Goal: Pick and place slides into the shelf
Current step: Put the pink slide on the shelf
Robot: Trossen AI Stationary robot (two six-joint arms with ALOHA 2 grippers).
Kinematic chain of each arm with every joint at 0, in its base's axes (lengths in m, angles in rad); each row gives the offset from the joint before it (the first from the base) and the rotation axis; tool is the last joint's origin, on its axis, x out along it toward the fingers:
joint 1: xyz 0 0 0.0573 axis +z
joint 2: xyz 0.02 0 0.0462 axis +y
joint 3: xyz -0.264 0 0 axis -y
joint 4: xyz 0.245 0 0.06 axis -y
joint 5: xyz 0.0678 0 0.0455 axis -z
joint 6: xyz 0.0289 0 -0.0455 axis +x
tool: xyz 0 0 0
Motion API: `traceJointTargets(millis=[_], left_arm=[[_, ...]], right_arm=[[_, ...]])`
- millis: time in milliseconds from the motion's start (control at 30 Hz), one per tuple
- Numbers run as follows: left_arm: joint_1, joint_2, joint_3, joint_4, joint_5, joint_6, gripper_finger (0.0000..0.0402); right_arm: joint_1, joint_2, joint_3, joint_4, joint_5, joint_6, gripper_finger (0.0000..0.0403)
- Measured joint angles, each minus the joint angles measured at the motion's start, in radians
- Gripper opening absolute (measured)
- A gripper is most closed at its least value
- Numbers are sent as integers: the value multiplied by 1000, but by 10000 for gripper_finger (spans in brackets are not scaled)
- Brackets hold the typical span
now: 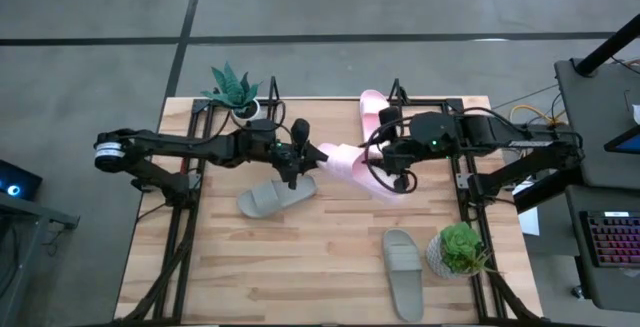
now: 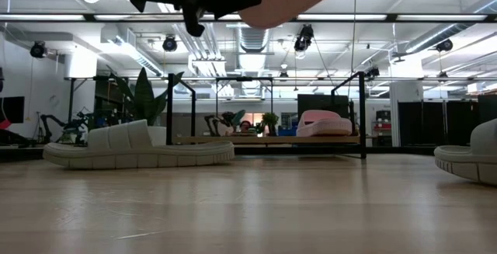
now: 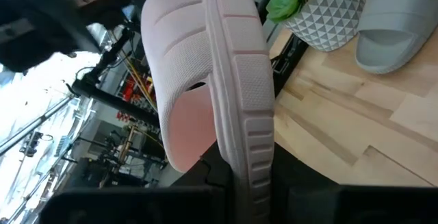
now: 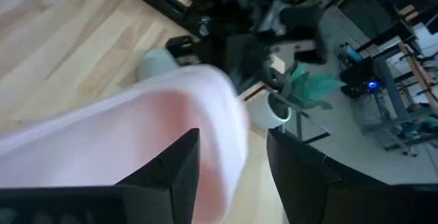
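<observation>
Pink slide [image 1: 350, 164] hangs above the counter [image 1: 320, 257], grasped by left end effector [image 1: 312, 157] alone.

The table [image 1: 300, 257] is light wood with stripes of pale and darker planks. Two slides are pale pink: one up in the air [image 1: 350, 164] and one on the shelf [image 1: 372, 110]. Two slides are grey-green [image 1: 275, 197] [image 1: 404, 270]. Both arms are black. One plant [image 1: 232, 87] has blue-green leaves in a white pot. The other plant [image 1: 462, 246] is bright green, and its pot [image 3: 320, 20] looks grey with a white triangle pattern.
</observation>
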Motion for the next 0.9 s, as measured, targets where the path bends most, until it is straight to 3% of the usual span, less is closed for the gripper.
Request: traceJointTargets(millis=[400,567,767,900], left_arm=[[0,51,50,-6,-3,10,17],[0,49,50,-7,-4,23,17],[0,48,49,-8,-4,22,17],[0,48,49,-8,-4,21,17]], right_arm=[[0,88,86,-175,2,21,161],[0,99,87,-175,127,16,152],[0,99,87,-173,138,7,123],[0,99,87,-179,131,-26,83]])
